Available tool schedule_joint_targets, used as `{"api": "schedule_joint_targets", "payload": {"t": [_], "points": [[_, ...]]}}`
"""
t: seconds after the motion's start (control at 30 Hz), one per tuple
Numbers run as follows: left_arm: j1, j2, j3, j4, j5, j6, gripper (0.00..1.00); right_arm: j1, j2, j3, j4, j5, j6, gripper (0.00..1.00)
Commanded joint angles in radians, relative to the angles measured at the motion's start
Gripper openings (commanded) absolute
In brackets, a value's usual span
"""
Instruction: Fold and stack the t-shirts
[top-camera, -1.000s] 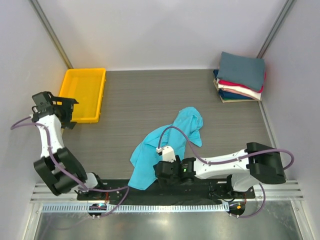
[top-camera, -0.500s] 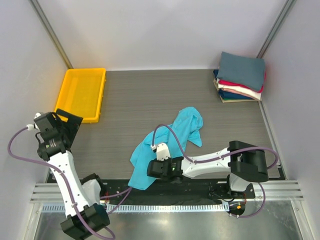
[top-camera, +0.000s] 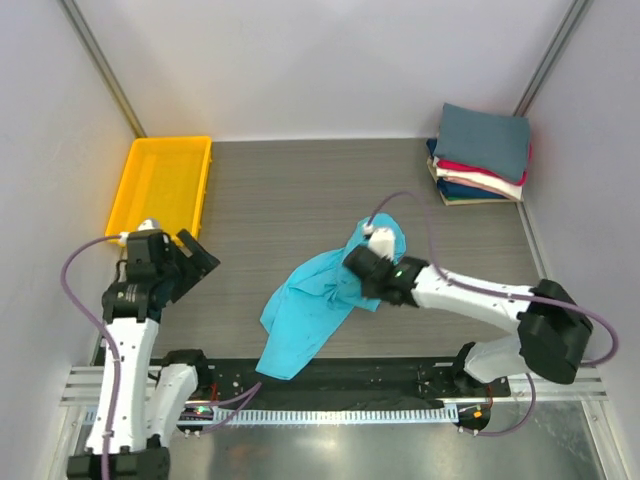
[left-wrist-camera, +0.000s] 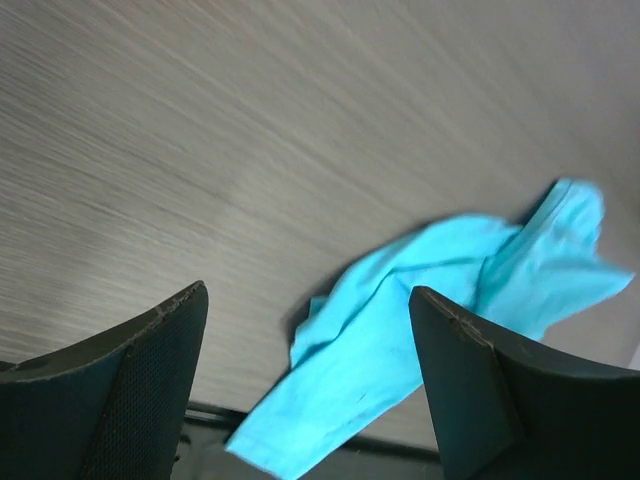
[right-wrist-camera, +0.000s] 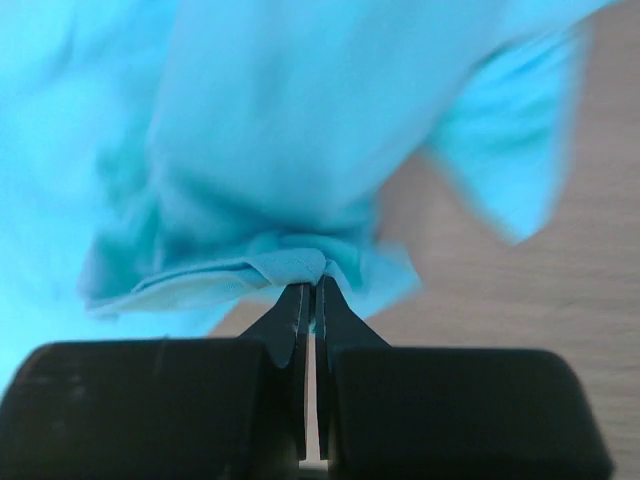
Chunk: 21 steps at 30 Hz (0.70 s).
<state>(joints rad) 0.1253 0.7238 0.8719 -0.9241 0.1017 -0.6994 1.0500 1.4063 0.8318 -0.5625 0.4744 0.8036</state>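
A crumpled bright turquoise t-shirt (top-camera: 312, 302) lies on the table between the arms, one end hanging over the near edge. My right gripper (top-camera: 360, 266) is over its upper middle, and in the right wrist view my right gripper (right-wrist-camera: 310, 285) is shut on a bunched fold of the turquoise t-shirt (right-wrist-camera: 280, 130). My left gripper (top-camera: 196, 262) hangs open to the left of the shirt, apart from it. In the left wrist view my left gripper (left-wrist-camera: 308, 292) frames the turquoise t-shirt (left-wrist-camera: 400, 310) from a distance, nothing between its fingers. A stack of folded t-shirts (top-camera: 482, 140), slate-grey on top, sits at the far right.
A yellow plastic tray (top-camera: 135, 182) stands at the far left, behind my left arm. Grey walls close in on both sides. The black mounting rail (top-camera: 330, 375) runs along the near edge, under the shirt's hanging end.
My right gripper moved from over the turquoise shirt's front part toward the shirt's far part and shut on a fold at its upper middle. My left arm swung from the tray toward the shirt.
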Motion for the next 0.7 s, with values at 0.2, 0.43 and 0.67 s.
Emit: {"api": "schedule_joint_targets", "payload": {"t": [0.2,0.43,0.67], "points": [[-0.593,0.167,-0.007,-0.111,-0.258,-0.207,0.79,-0.513,-0.047,0.156,-0.031,-0.124,-0.323,0.01],[-1.054,0.293,-0.02,-0.182,-0.407,-0.492,0.77,-0.994,-0.075,0.184,-0.02,-0.267,-0.393,0.01],[-1.308,0.339,-0.112,-0.202,-0.439,-0.712,0.76,-1.035,-0.082,0.176,-0.007,-0.342,-0.336,0.01]]}}
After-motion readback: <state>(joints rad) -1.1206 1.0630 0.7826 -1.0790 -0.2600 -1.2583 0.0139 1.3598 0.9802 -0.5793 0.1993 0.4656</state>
